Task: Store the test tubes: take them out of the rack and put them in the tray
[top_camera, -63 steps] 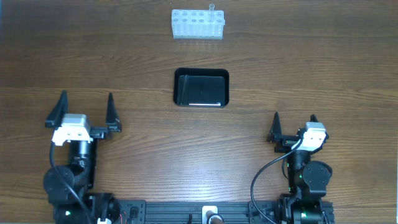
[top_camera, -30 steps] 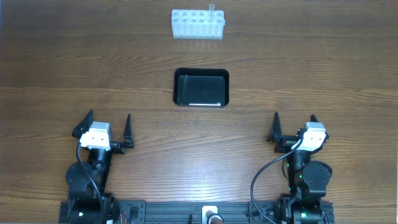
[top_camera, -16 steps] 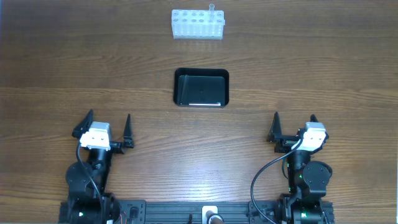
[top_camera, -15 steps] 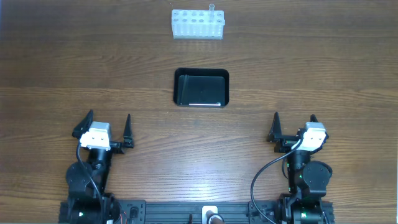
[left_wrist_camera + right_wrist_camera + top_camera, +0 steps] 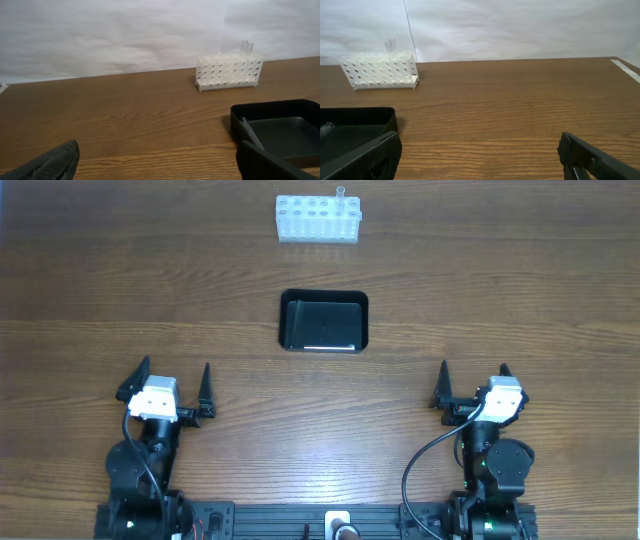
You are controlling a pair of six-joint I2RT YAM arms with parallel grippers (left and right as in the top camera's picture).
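Pulled back toward its base and swung inward about two seconds ago, the left arm has not stirred in the last second, and the right arm has kept its place throughout. Both arms sit folded low by the near edge of the table, wrists just ahead of their bases. The left claw points up the table and leans a little toward the middle, its fingers spread wide with nothing between them. The right claw points straight up the table, likewise released and empty. Both are well apart from the tray, which lies at the middle of the table, with the rack beyond it near the far edge. One upright tube stands in the rack's far row, second hole from the right, and the other holes look bare. From above, the tray's inside reads as dark gloss with a pale glint. The left wrist view adds a clear lying tube set slantwise on the tray's floor, and the right wrist view catches one end of it past the tray's wall. Both wrist views also take in a white backdrop rising behind the far edge of the table.
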